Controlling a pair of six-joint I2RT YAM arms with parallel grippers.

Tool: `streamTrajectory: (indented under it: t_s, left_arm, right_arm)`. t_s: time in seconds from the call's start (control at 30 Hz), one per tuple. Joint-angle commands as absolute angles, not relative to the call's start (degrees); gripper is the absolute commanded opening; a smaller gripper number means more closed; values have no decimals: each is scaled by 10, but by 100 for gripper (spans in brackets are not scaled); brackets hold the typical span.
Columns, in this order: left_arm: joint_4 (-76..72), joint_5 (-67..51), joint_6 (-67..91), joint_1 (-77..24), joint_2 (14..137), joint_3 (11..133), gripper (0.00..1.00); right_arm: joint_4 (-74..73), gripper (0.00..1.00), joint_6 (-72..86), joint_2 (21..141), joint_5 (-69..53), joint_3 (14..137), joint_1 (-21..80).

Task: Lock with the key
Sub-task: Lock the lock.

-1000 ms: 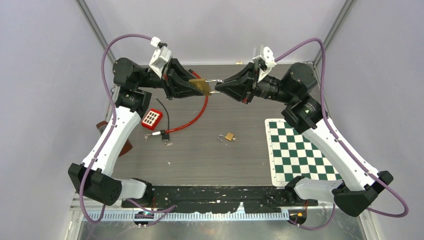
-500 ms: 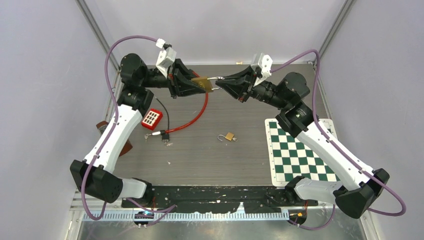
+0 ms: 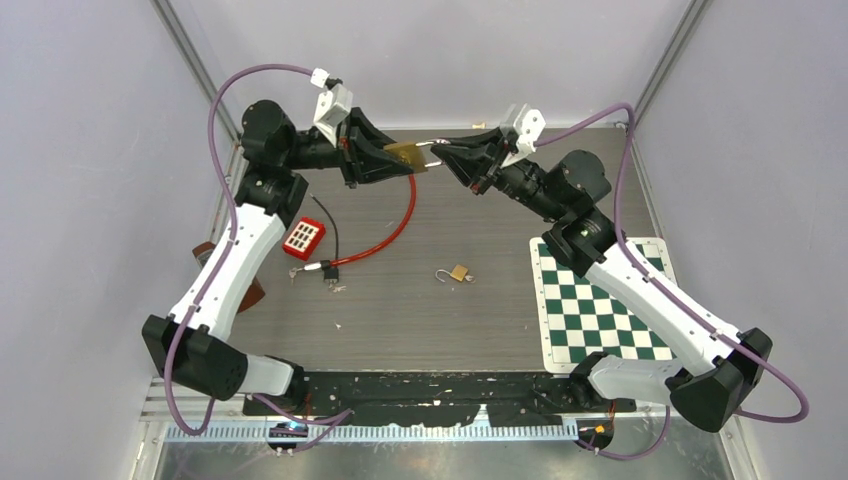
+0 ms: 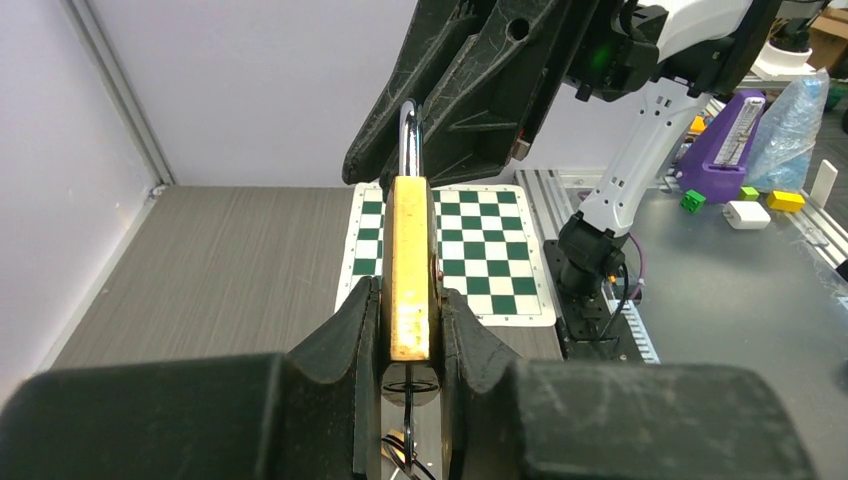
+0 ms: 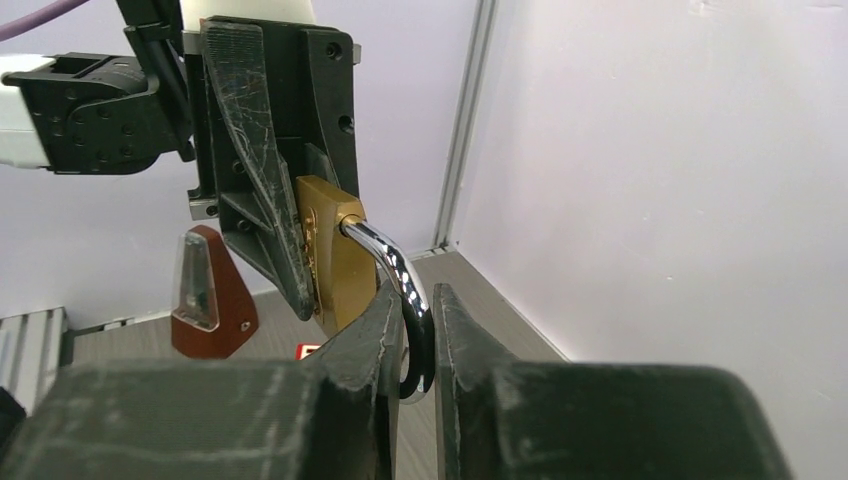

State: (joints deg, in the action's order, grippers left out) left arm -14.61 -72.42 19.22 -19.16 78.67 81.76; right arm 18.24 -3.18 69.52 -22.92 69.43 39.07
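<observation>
Both arms have carried the padlock [image 3: 404, 153] farther from the bases than a second ago, and the right forearm now slants in from the near right.

Nearest on the tabletop [image 3: 480, 320] is the mat [image 3: 600, 305] at the right. Past it are a small padlock [image 3: 458, 272] at mid-table and a red keypad [image 3: 303, 236] with a red cable [image 3: 385, 235] at the left. A metronome [image 3: 205, 252] stands at the left edge.

Farthest, in the air near the far wall, the left end effector [image 3: 398, 160] is clamped on the brass body. The right end effector [image 3: 447, 156] is pinched narrow on the shackle [image 5: 392, 262]. What looks like the key [image 4: 407, 440] hangs from the body's underside.

The step appears to be seating the shackle. To do it well, the left should hold the body still. The right should line the free leg up with its hole and push straight along the body's length, without twisting. Then the key can be turned.

Count: two padlocks, one mat, one keypad, two cables, one metronome, and one likely key.
</observation>
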Motion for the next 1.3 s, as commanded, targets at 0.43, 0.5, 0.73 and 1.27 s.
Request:
streamTrajectory:
  t_s: [0.43,0.5,0.73,1.27]
  left_arm:
    - [-153,-652,138,-274,823,909,0]
    - [-144,-650,132,-273,824,917,0]
    - [-130,-644,129,-254,798,885,0]
    - [-321,-623,309,-221,752,758,0]
  right_arm:
    - [6,5,-66,830,-346,701,548]
    - [7,5,-69,828,-338,699,549]
    - [4,5,-38,786,-286,712,515]
    - [-98,86,104,686,-343,809,389]
